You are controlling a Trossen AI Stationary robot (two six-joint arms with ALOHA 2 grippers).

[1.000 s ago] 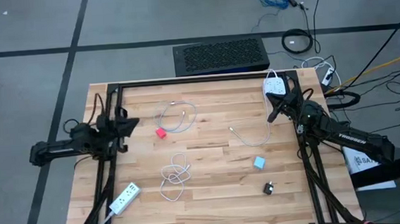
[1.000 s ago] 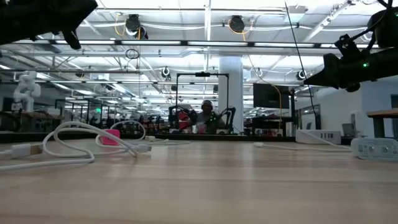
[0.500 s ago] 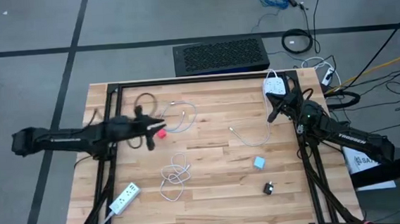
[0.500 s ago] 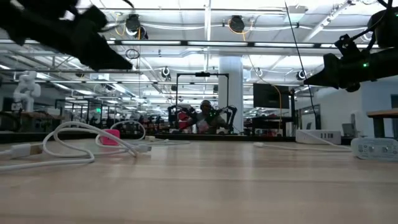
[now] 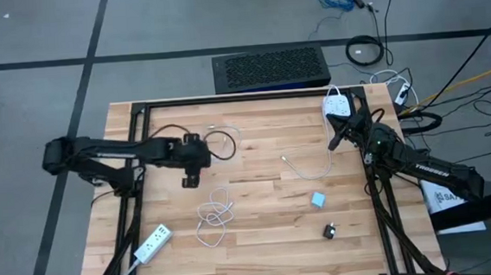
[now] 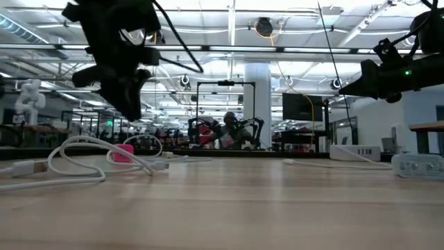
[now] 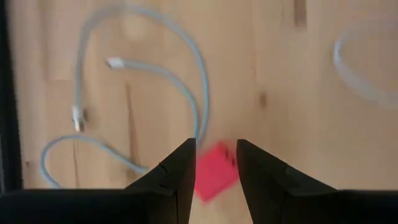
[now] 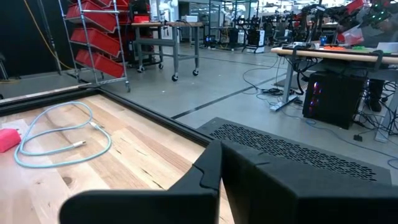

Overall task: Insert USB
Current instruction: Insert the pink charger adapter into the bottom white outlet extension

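A small red charger block (image 7: 214, 175) lies on the wooden table (image 5: 261, 240), beside a looped light-blue USB cable (image 7: 186, 87) whose plugs (image 7: 114, 63) rest flat on the wood. My left gripper (image 7: 216, 149) hangs above the block, pointing down and open, with one finger on either side of it. In the low view the block (image 6: 123, 153) sits on the table, clear below the left gripper (image 6: 132, 111). In the high view the gripper (image 5: 190, 169) hides the block. My right gripper (image 5: 334, 142) waits shut at the far right, near a white power strip (image 5: 339, 105).
A tangled white cable (image 5: 215, 214) and a second white power strip (image 5: 153, 243) lie near the front left. Another white cable (image 5: 300, 168), a light-blue cube (image 5: 318, 200) and a black adapter (image 5: 330, 230) lie right of centre. A black frame (image 5: 226, 102) borders the table.
My left arm has swung out from the table's left edge toward the middle and has tipped its gripper to point down over the red block. The block and the cables have stayed where they were.
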